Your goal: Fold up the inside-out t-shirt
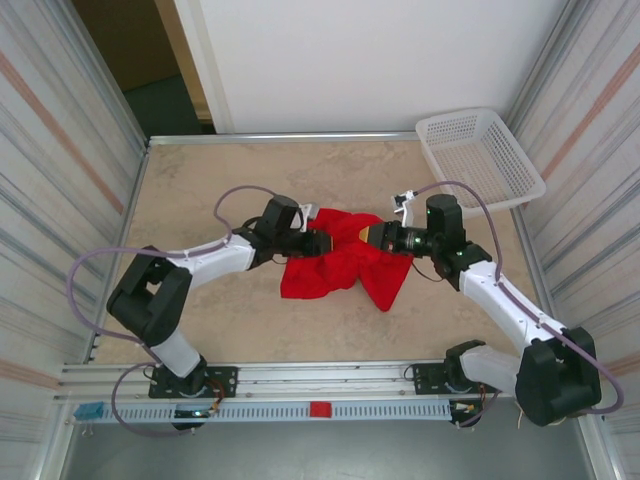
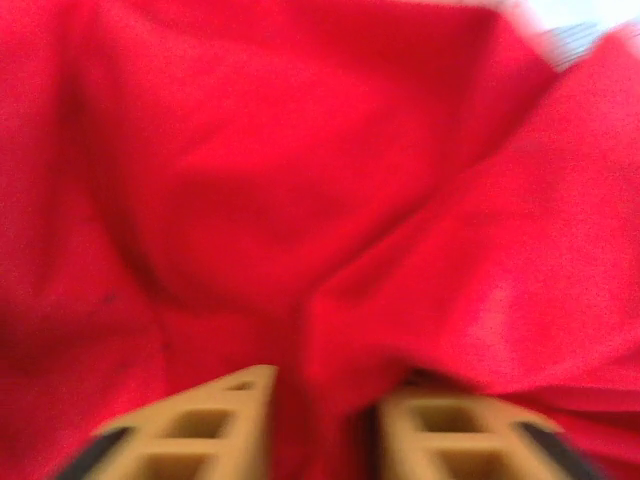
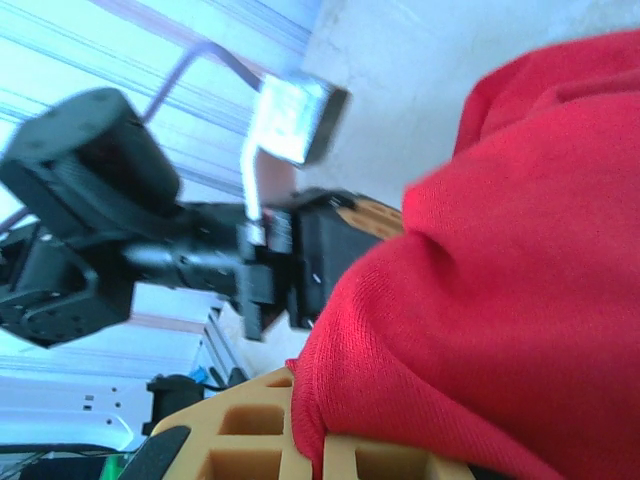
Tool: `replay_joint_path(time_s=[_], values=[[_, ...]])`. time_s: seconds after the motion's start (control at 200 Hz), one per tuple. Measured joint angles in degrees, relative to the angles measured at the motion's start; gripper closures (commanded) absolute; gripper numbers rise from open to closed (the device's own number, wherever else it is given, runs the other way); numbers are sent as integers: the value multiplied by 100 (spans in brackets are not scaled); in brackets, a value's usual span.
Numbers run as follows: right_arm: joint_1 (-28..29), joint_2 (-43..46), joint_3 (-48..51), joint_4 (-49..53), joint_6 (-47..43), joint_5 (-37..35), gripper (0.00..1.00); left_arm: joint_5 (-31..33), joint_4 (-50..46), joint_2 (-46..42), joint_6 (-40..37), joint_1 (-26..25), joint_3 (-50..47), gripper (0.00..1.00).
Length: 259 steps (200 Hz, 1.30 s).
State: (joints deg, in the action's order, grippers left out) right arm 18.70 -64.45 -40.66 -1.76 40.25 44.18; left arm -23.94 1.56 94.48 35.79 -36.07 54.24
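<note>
Centrally, red t-shirt (image 1: 335, 268) on beige table (image 1: 200, 190)

Both arms are built alike. The left arm (image 1: 215, 258) and the right arm (image 1: 500, 297) have smooth white links between chunky black joint housings, on black bases. 1 lilac cable (image 1: 240, 190) loops along the left arm and a 2nd lilac cable (image 1: 462, 183) along the right. The left gripper (image 2: 320, 430) has tan fingers (image 2: 215, 425) moulded with square hollow cells and black edging. The right gripper (image 3: 315, 442) has matching tan fingers (image 3: 250, 435). The right wrist view shows a silver bracket (image 3: 292, 118) on the left wrist's black body.
</note>
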Motion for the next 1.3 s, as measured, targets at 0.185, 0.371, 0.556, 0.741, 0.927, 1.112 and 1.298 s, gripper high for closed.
replay_joint_path(time_s=[0.185, 0.371, 0.556, 0.741, 0.927, 1.112, 1.298], values=[[-44, -2, -4, 101, -92, -90, 100, 431, -664, -400, -157, 13, 0, 28], [-46, -2, -9, 184, -262, -90, 100, 647, -1049, -1040, -411, 39, 339, 26], [-46, -2, -46, 232, -348, -85, 100, 713, -1058, -1029, -898, -22, 866, 25], [-46, -2, -120, 308, -387, -85, 100, 682, -1027, -612, -1375, -197, 1082, 23], [-46, -2, -146, 358, -452, -87, 100, 391, -826, 4, -1665, -254, 1126, 23], [-101, -2, -146, 398, -492, -133, 100, -765, 2, 243, -1469, -162, 1021, 100], [-328, -4, -116, 520, -560, -614, 34, -1517, 1305, 160, -601, 164, 511, 100]])
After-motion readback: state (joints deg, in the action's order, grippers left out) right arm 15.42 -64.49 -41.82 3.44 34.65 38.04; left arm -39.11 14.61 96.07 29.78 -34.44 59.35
